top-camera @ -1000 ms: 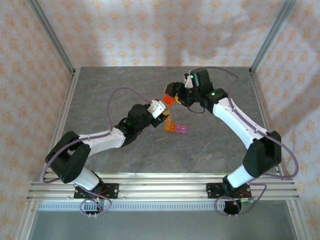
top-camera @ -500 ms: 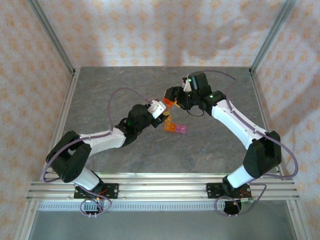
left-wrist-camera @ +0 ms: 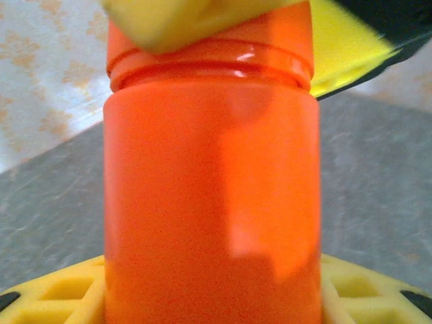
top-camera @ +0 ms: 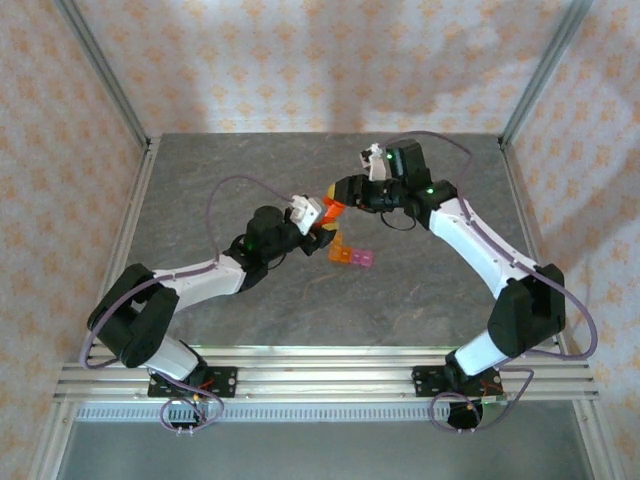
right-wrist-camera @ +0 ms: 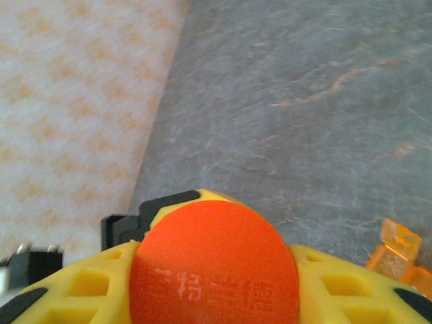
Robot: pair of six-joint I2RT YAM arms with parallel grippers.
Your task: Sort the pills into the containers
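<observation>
My left hand [top-camera: 320, 225] is clamped about half open round the lower body of the bottle [left-wrist-camera: 212, 189], holding it off the tabletop [top-camera: 420, 290]. My right hand [top-camera: 345, 192] meets it from the far right, its fingers [right-wrist-camera: 337, 290] narrowed onto both sides of the cap [right-wrist-camera: 214, 263].

I see no pills, so I judge they are inside the bottle, and the risk starts there. The bottle is smooth and round. If I twist the cap and my left grip is too light, the whole bottle may turn with it. If the cap gives suddenly, my hands could jerk apart and scatter pills across the tabletop.

The containers [top-camera: 350, 256], orange beside pink, lie on the tabletop just near of both hands. They look tiny and light. A dropped cap or a low-swinging wrist could knock them askew, and their small mouths make a hasty pour likely to miss.
</observation>
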